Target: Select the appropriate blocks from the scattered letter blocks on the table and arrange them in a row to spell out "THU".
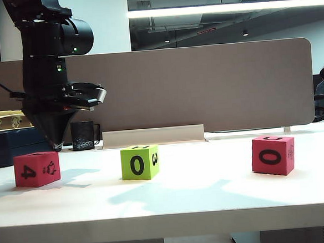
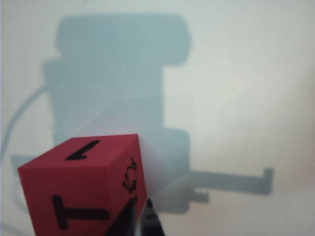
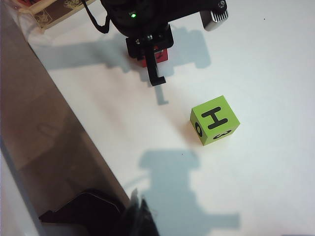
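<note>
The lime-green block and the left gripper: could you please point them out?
lime-green block (image 1: 139,162): exterior view, front face with the 0.
left gripper (image 2: 140,215): left wrist view, dark fingertips beside the red block.

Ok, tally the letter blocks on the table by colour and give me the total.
Pinkish-red blocks: 2, the left red block under the left gripper and the right red block.
Lime-green blocks: 1, the green block in the middle.
Total: 3

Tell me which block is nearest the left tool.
The red block showing 4, leftmost on the table; the left tool hangs just behind it, far from the other two.
</note>
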You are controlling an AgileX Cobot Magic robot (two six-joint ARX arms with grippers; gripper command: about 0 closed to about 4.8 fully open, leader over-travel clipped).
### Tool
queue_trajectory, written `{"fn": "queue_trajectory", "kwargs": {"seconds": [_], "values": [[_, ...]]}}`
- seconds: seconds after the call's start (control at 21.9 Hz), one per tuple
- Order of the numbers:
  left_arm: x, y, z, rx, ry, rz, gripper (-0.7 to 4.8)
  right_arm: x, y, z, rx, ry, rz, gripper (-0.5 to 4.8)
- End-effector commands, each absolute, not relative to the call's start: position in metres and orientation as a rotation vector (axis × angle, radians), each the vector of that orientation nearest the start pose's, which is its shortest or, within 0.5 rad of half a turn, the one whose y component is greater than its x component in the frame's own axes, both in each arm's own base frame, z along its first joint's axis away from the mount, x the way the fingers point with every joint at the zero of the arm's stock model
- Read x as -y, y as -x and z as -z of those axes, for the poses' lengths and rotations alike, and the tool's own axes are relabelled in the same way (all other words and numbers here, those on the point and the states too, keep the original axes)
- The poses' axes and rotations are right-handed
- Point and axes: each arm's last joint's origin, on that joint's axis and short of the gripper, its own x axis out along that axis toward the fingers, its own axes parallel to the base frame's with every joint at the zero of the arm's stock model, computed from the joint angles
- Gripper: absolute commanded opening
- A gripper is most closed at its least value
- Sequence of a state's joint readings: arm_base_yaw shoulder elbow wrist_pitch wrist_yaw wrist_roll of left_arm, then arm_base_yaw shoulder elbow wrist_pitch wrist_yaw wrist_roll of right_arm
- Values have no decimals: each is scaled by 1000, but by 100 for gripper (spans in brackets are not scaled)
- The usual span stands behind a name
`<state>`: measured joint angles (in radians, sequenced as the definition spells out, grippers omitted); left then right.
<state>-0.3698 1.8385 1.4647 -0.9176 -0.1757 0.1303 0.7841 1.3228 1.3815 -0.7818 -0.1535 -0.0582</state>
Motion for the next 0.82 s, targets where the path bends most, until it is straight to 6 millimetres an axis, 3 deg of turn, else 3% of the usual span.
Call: {"fn": "queue_trajectory", "kwargs": {"seconds": [0.05, 0.27, 0.82], "values": [[125, -340, -227, -1255, -472, 236, -6, -189, -183, -380, -634, 270, -928, -5], [122, -336, -216, -1290, -516, 193, -6, -185, -178, -386, -600, 260, -928, -5], [110, -334, -216, -1302, -642, 2, -6, -183, -177, -383, -638, 271, -926, -5]]}}
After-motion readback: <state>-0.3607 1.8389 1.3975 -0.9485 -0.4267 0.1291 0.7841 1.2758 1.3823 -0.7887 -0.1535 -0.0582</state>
